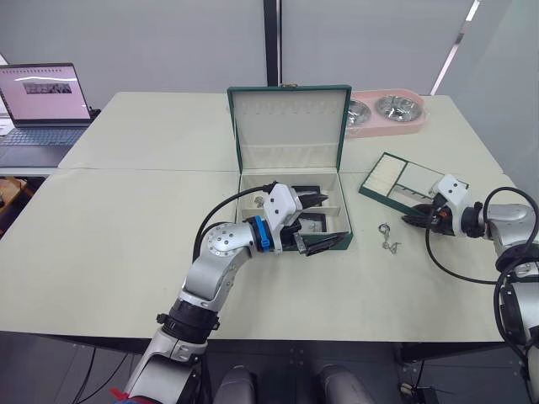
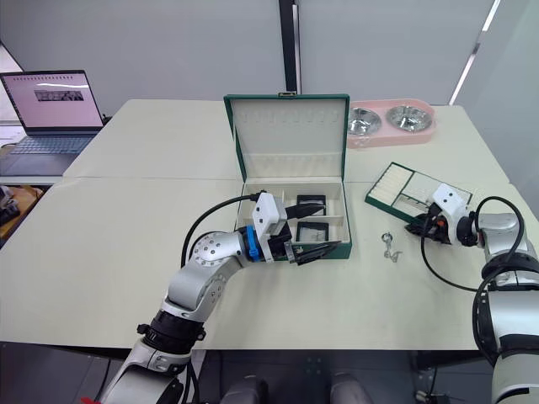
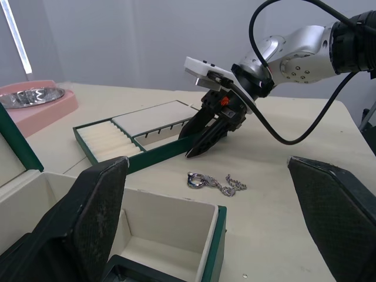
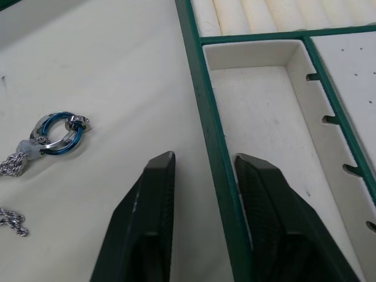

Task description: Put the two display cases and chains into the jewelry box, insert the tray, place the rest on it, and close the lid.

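Observation:
The jewelry box (image 1: 245, 192) stands mid-table with its lid (image 1: 290, 126) upright. Two display cases (image 2: 310, 204) (image 2: 313, 229) lie in its right compartments, and something small and silvery sits in a left compartment (image 1: 257, 200). My left gripper (image 1: 328, 221) hovers open over the box's front right corner, holding nothing. The tray (image 1: 404, 181) lies on the table to the right. My right gripper (image 4: 202, 155) is at the tray's near edge, narrowly open, its fingers astride the tray's green wall (image 4: 211, 129). One chain (image 1: 387, 238) with a ring clasp (image 4: 56, 132) lies on the table between box and tray.
A pink double pet bowl (image 1: 387, 109) stands behind the box at the back right. An open laptop (image 1: 46, 101) sits on a separate surface at the far left. The table's right edge runs close to the tray.

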`<state>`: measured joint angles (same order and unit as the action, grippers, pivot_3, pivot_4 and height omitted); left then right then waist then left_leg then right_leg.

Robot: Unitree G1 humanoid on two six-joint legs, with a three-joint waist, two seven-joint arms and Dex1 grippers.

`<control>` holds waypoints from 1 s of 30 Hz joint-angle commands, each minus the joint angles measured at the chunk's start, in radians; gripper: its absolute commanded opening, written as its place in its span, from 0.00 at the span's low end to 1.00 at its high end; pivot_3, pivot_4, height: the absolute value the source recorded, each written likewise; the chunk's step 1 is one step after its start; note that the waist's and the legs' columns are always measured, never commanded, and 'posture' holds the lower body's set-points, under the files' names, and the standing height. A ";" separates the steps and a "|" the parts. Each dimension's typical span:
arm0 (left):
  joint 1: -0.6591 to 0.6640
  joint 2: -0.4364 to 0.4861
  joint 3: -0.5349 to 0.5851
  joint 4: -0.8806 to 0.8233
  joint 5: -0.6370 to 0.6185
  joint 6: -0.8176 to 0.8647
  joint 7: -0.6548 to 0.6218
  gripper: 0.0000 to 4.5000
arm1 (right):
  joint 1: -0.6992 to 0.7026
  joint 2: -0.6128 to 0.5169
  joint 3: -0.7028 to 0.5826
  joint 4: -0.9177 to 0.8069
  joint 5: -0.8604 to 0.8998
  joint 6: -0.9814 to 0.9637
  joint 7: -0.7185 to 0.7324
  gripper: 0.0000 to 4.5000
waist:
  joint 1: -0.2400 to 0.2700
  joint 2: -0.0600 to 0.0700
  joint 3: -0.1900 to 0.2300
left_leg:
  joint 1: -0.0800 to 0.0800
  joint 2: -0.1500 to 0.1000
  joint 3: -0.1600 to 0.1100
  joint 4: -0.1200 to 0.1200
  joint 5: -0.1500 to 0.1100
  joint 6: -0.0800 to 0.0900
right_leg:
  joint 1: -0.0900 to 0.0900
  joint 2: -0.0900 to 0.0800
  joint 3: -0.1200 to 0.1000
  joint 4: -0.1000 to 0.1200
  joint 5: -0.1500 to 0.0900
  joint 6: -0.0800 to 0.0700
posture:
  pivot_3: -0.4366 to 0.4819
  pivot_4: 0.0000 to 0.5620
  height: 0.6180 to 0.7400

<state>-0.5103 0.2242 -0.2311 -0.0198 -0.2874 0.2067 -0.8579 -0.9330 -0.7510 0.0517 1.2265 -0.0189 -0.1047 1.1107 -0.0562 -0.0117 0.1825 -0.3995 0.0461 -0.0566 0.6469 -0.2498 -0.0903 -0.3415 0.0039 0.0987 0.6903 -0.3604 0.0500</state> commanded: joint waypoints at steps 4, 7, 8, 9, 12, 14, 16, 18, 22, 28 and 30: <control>-0.009 -0.012 0.007 -0.009 -0.003 -0.019 0.004 1.00 | -0.025 -0.008 -0.034 0.005 0.006 -0.014 -0.007 0.01 | 0.000 0.000 0.000 | 0.000 0.000 0.000 0.000 0.000 0.000 | 0.000 0.000 0.000 0.000 0.000 0.000 | 0.48 0.27 1.00; -0.006 -0.011 0.011 -0.013 -0.007 -0.016 0.003 1.00 | -0.022 -0.012 -0.046 -0.001 0.011 -0.013 0.000 0.00 | 0.000 0.000 0.000 | 0.000 0.000 0.000 0.000 0.000 0.000 | 0.000 0.000 0.000 0.000 0.000 0.000 | 0.48 0.27 1.00; -0.005 -0.010 0.012 -0.013 -0.008 -0.015 0.002 1.00 | -0.021 -0.014 -0.050 -0.004 0.013 -0.013 0.003 0.00 | 0.000 0.000 0.000 | 0.000 0.000 0.000 0.000 0.000 0.000 | 0.000 0.000 0.000 0.000 0.000 0.000 | 0.48 0.27 1.00; -0.006 -0.010 0.012 -0.012 -0.008 -0.016 0.002 1.00 | -0.020 -0.016 -0.054 -0.007 0.015 -0.012 0.007 0.00 | 0.000 0.000 0.000 | 0.000 0.000 0.000 0.000 0.000 0.000 | 0.000 0.000 0.000 0.000 0.000 0.000 | 0.48 0.27 1.00; -0.008 -0.011 0.015 -0.012 -0.011 -0.017 0.001 1.00 | -0.016 -0.021 -0.062 -0.017 0.019 -0.010 0.019 0.00 | 0.000 0.000 0.000 | 0.000 0.000 0.000 0.000 0.000 0.000 | 0.000 0.000 0.000 0.000 0.000 0.000 | 0.48 0.27 1.00; -0.006 -0.009 0.020 -0.020 -0.016 -0.014 0.002 1.00 | -0.012 -0.023 -0.066 -0.023 0.020 -0.011 0.024 0.00 | 0.000 0.000 0.000 | 0.000 0.000 0.000 0.000 0.000 0.000 | 0.000 0.000 0.000 0.000 0.000 0.000 | 0.48 0.27 1.00; 0.001 -0.005 0.026 -0.033 -0.024 -0.009 0.002 1.00 | -0.008 -0.024 -0.068 -0.027 0.020 -0.011 0.028 0.00 | 0.000 0.000 0.000 | 0.000 0.000 0.000 0.000 0.000 0.000 | 0.000 0.000 0.000 0.000 0.000 0.000 | 0.48 0.27 1.00; 0.022 0.008 0.042 -0.058 -0.037 -0.003 0.003 1.00 | -0.004 -0.024 -0.072 -0.036 0.026 -0.009 0.036 0.00 | -0.001 0.000 0.000 | 0.000 0.000 0.000 0.000 0.000 0.000 | 0.000 0.000 0.000 0.000 0.000 0.000 | 0.48 0.27 1.00; 0.060 0.039 0.070 -0.101 -0.054 0.008 0.006 1.00 | 0.001 -0.025 -0.079 -0.049 0.028 -0.004 0.043 0.00 | -0.001 0.000 0.000 | 0.000 0.000 0.000 0.000 0.000 0.000 | 0.000 0.000 0.000 0.000 0.000 0.000 | 0.48 0.27 1.00; 0.145 0.118 0.100 -0.182 -0.067 0.029 -0.010 1.00 | 0.004 -0.022 -0.085 -0.043 0.022 -0.004 0.036 0.00 | -0.001 0.000 0.000 | 0.000 0.000 0.000 0.000 0.000 0.000 | 0.000 0.000 0.000 0.000 0.000 0.000 | 0.48 0.27 1.00; 0.150 0.127 0.106 -0.194 -0.071 0.027 -0.006 1.00 | 0.000 -0.018 -0.086 -0.044 0.022 -0.002 0.035 0.00 | 0.000 0.000 0.000 | 0.000 0.000 0.000 0.000 0.000 0.000 | 0.000 -0.001 0.000 0.000 0.000 0.000 | 0.48 0.27 1.00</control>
<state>-0.3558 0.3502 -0.1398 -0.1595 -0.3378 0.2391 -0.8634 -0.9164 -0.7486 -0.0069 1.2130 -0.0164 -0.0994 1.1501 -0.0567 -0.0116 0.1825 -0.3994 0.0459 -0.0564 0.6470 -0.2498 -0.0904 -0.3416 0.0031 0.0984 0.6904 -0.3604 0.0501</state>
